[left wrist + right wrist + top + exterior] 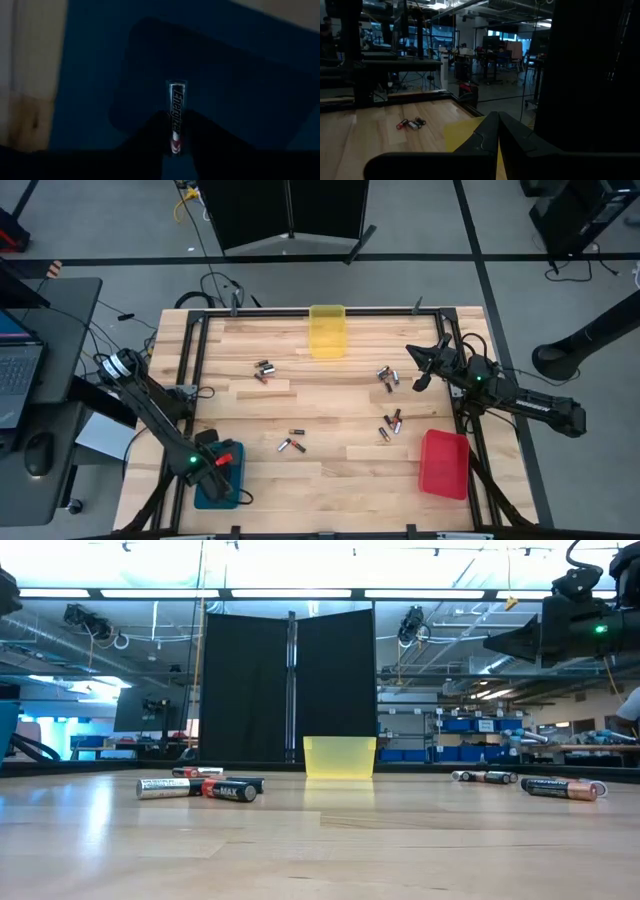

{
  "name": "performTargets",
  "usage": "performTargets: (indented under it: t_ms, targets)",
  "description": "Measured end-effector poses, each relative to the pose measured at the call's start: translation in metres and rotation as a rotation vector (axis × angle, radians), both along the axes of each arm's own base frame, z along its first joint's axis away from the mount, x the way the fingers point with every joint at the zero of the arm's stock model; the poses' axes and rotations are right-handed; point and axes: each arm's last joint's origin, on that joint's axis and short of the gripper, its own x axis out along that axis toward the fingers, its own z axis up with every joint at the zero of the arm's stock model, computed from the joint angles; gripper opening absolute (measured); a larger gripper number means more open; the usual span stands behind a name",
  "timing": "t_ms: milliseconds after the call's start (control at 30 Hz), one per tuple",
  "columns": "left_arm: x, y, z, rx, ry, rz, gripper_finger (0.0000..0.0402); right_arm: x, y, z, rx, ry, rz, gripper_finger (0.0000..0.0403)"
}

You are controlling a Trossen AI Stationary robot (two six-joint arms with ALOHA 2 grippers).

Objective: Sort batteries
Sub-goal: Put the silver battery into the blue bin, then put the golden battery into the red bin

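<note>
Batteries lie loose on the wooden table in small groups: far left point(264, 368), far right point(388, 376), right of centre point(391, 423) and near centre point(291, 444). My left gripper point(222, 463) points down over the blue tray point(212, 492) at the near left. A silver battery point(176, 117) with a red end sits between its fingers point(176, 145). My right gripper point(413, 370) waits shut above the table's far right, with nothing in it point(497, 120). My left gripper has the battery's red end point(175, 144) between its two fingertips, coming from above and pointing down. The battery runs on past the fingers, along them, over the blue tray's floor point(240, 100). Whether its far end touches that floor, I cannot tell.
A yellow tray point(327, 330) stands at the far edge's middle and a red tray point(444, 463) at the near right. A dark frame runs round the table. The low view shows batteries at left point(200, 787) and right point(560, 787).
</note>
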Motion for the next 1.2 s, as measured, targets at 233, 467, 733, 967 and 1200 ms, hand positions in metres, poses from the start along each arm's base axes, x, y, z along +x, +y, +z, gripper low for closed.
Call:
performTargets:
  t_ms: [233, 467, 733, 967, 1200]
  targets:
    - [0.003, -0.005, 0.016, -0.046, 0.007, -0.005, 0.0156, 0.000, 0.000, 0.000, 0.000, 0.000, 0.000, 0.0023]
    - [0.009, -0.005, 0.054, -0.056, -0.131, -0.039, 0.0094, 0.000, 0.000, 0.000, 0.000, 0.000, 0.000, 0.0023]
    - [0.053, 0.023, 0.089, -0.045, -0.552, -0.108, 0.0009, 0.000, 0.000, 0.000, 0.000, 0.000, 0.000, 0.0023]
    - [0.095, 0.057, 0.073, 0.006, -0.764, -0.213, 0.0004, 0.000, 0.000, 0.000, 0.000, 0.000, 0.000, 0.0023]
    - [0.109, 0.087, 0.039, 0.031, -1.023, -0.252, 0.0003, 0.000, 0.000, 0.000, 0.000, -0.001, 0.000, 0.0023]
